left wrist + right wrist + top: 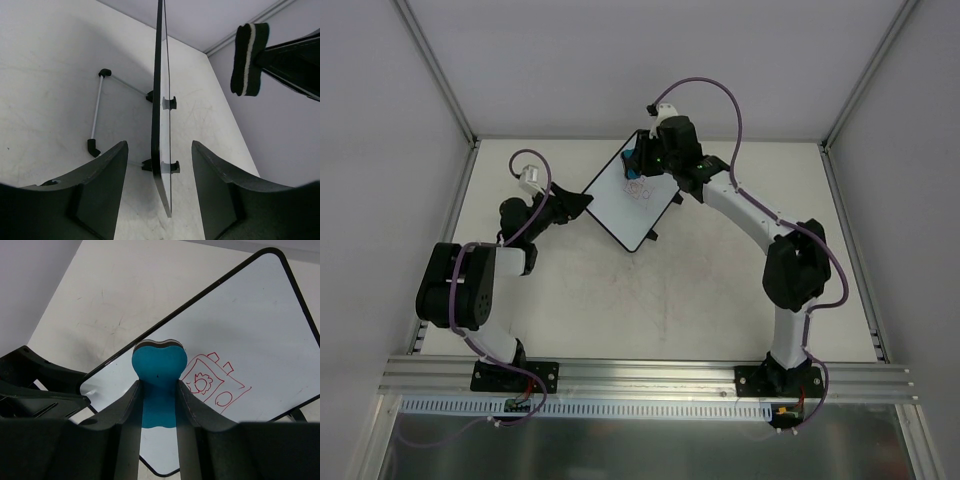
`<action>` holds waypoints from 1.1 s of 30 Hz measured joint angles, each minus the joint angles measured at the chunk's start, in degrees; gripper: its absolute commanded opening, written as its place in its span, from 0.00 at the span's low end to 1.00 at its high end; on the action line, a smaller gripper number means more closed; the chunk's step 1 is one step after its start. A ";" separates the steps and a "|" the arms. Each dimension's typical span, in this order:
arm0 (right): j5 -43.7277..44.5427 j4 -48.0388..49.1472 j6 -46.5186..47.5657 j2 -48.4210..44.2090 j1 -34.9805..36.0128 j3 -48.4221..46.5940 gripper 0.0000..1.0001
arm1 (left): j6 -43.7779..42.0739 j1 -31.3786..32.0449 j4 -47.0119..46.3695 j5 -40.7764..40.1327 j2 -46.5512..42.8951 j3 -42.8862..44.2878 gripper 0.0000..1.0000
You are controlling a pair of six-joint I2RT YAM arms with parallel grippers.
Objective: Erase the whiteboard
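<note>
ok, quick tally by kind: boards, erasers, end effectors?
whiteboard: 1
blue eraser: 1
end effectors: 2 (left end effector, right end effector)
Total: 4

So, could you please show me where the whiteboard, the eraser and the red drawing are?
whiteboard (pixel 260 315): right wrist view, on its bare white surface.
eraser (pixel 157 365): right wrist view, on its blue face.
red drawing (pixel 212 382): right wrist view, on its middle lines.
</note>
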State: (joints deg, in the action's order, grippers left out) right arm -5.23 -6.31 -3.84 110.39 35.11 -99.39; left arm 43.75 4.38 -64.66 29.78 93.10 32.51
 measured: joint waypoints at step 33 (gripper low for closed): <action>0.24 3.58 -4.13 7.98 -0.24 -2.91 0.00 | -0.09 0.00 0.81 2.69 3.45 2.14 0.30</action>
State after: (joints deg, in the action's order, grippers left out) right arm -4.99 -2.72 -7.97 118.37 34.87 -102.30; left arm 43.66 4.38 -63.86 32.47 96.55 34.65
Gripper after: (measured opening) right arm 0.313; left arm 0.314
